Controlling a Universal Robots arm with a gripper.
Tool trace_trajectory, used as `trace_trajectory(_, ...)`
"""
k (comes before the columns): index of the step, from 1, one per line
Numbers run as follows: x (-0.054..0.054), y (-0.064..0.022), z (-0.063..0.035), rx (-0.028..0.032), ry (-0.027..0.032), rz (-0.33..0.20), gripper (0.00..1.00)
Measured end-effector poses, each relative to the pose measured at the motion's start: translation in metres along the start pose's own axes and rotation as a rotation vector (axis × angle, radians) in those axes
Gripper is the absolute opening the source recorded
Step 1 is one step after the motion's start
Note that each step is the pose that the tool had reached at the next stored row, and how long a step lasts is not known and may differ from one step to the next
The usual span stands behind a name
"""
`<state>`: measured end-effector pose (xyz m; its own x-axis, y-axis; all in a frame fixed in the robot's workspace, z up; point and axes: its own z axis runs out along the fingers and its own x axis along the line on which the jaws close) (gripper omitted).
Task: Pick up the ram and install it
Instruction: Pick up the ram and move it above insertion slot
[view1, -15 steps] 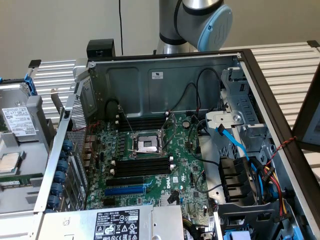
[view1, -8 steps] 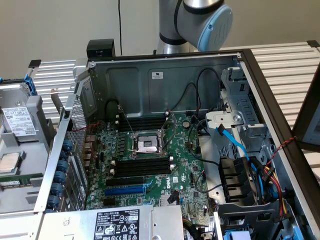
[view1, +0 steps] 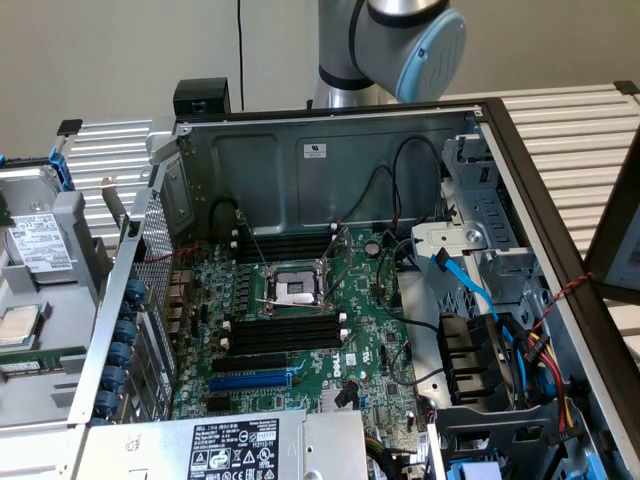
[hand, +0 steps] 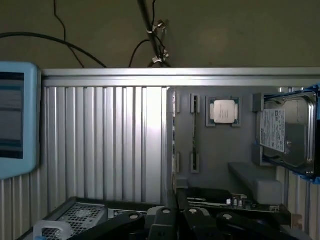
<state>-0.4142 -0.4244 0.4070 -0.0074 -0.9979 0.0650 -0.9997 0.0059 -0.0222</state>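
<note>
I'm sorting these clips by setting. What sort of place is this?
Probably a robotics lab bench for computer assembly: an open computer case lies on a ribbed metal table, a robot arm rises beyond it, and a hard drive sits beside it.

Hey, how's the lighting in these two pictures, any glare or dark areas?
Exterior view: even, soft light; the green motherboard reads plainly and the grey metal case's rear wall shows no harsh glare. Wrist view: dim overall, with a pale glare band down the ribbed silver metal surface.
</note>
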Motion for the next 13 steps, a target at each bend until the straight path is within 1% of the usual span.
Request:
trace_trajectory(5,0.002,-0.0232,-0.0085,-0.0028,0.0000,0.000,0.12)
trace_trajectory(13,0.007,-0.0597,-0.0167,-0.0127,0.0000,-0.001,0.12)
